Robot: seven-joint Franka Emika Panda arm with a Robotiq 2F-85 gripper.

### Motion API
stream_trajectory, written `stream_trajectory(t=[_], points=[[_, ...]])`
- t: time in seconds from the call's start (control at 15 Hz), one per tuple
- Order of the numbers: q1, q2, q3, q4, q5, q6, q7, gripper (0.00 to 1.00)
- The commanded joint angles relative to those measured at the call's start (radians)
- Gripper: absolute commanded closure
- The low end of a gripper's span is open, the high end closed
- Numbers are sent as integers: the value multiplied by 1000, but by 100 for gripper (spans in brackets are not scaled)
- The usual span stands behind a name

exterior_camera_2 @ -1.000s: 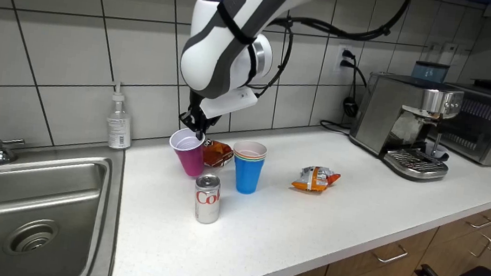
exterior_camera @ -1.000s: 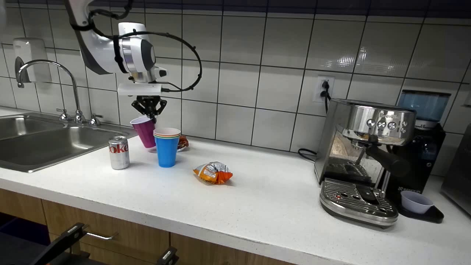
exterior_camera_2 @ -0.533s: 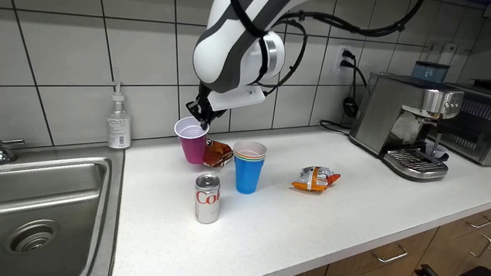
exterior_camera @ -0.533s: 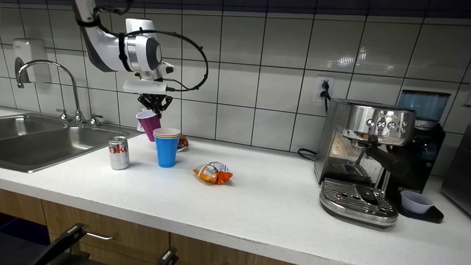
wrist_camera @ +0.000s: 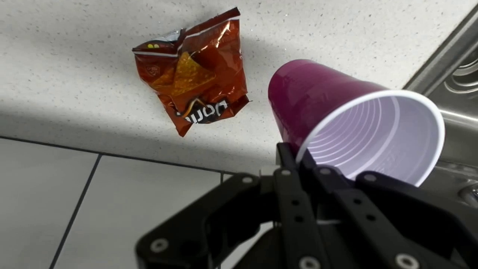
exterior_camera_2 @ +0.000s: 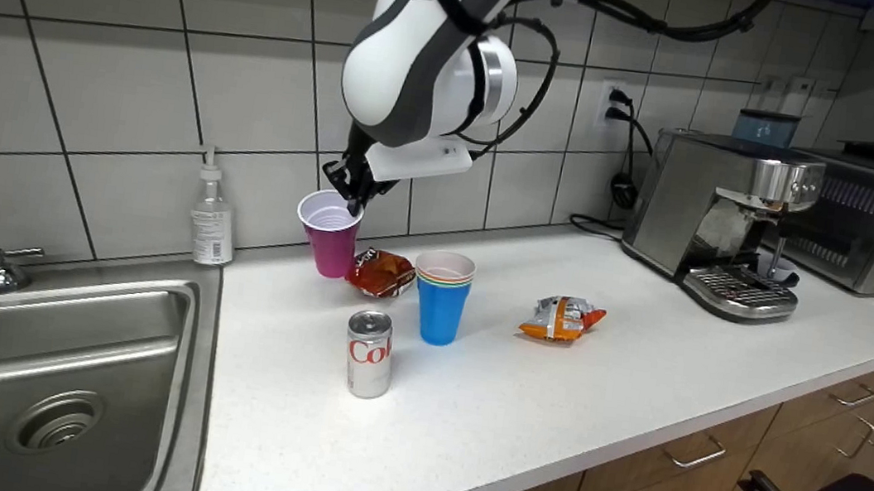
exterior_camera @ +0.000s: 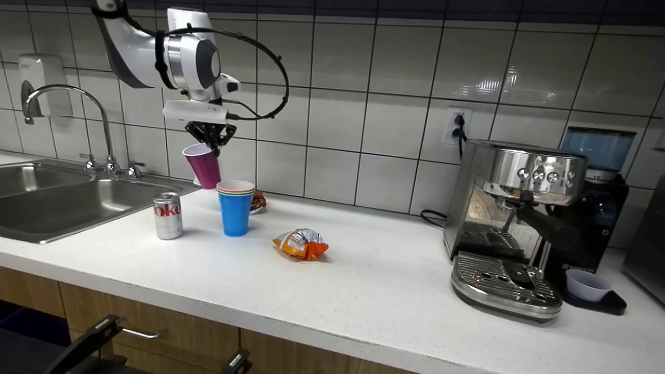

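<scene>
End effector (wrist_camera: 297, 154) pinching one purple cup (wrist_camera: 323, 97), two bags (exterior_camera_2: 382, 274)

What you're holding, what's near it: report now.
Gripper pinching purple cup at rim. Cup tilted, looks clear of counter. Red chip bag nearby, not touching.

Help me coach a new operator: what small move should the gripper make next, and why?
I'd probably rotate the gripper slightly to bring the purple cup nearer upright: it hangs tilted in both exterior views, pinched at one side of its rim, while the blue cup stack stands upright nearby.
</scene>
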Motion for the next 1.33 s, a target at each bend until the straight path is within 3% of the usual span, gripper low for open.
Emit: stream_trajectory(t=[0.0, 1.27], points=[[-30, -84, 30, -87, 23, 30, -34, 99], [-64, -288, 15, -275, 22, 49, -15, 99]])
